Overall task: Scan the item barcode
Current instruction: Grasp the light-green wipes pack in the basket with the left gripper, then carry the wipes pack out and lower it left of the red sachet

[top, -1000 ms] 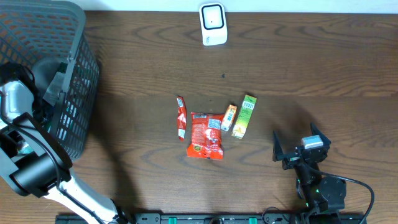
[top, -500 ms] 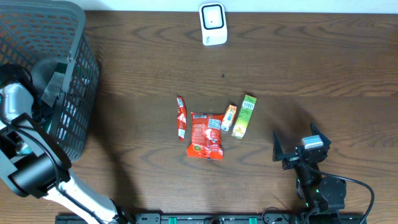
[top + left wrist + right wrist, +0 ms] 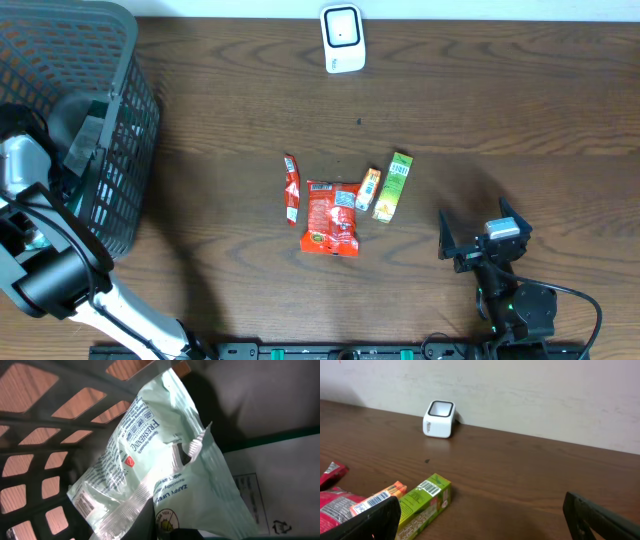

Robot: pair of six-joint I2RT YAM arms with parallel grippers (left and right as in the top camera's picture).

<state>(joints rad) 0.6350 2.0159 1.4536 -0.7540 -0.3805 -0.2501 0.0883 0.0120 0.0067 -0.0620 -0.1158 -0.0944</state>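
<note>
- Versus the earlier frame: left gripper (image 3: 170,529) stays inside the basket (image 3: 125,120); table (image 3: 500,110) items unmoved.
- Left jaws clenched on the pouch (image 3: 150,460).
- Right gripper (image 3: 485,515) released, jaws wide, over the table.
- Count: one scanner (image 3: 342,38), one basket, four table items: red stick (image 3: 291,188), red bag (image 3: 331,218), orange pack (image 3: 368,189), green box (image 3: 394,186).

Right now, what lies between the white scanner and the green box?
Bare table, save a tiny dark speck, between the scanner and green box; overhead view.

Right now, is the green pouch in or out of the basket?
In: the left wrist view shows the pouch against the lattice wall of the basket.
</note>
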